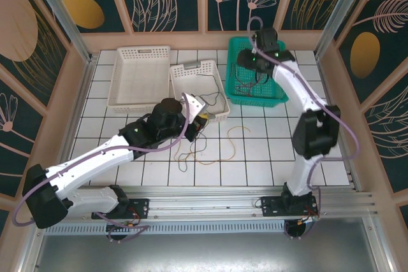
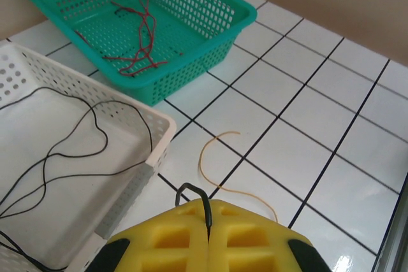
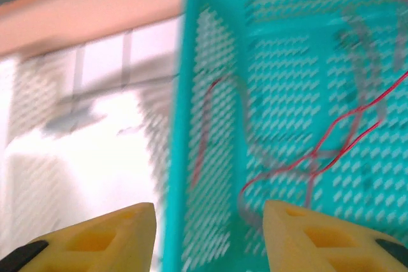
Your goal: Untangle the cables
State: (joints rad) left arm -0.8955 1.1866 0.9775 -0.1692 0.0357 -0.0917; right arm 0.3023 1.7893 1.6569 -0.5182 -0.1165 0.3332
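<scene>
Blur smeared the whole right wrist view. The green basket point(image 3: 172, 157) was cut off at 12 and 3 o'clock. The red cable point(image 3: 312, 156) inside it left the frame at 3 o'clock, beside grey streaks too soft to tell as wire or shadow. The right jaws, standing apart, were cropped at 6 o'clock.

In the left wrist view the white basket point(image 2: 162, 132) was cut off at 9 o'clock. A black cable point(image 2: 203, 199) vanished between the closed left jaws, and the yellowish cable point(image 2: 202, 160) passed behind them at 6 o'clock.

From above, dark wrist housings covered most of both jaws, and the crossings of the cables on the worktop point(image 1: 268, 151) were too fine to sort.
</scene>
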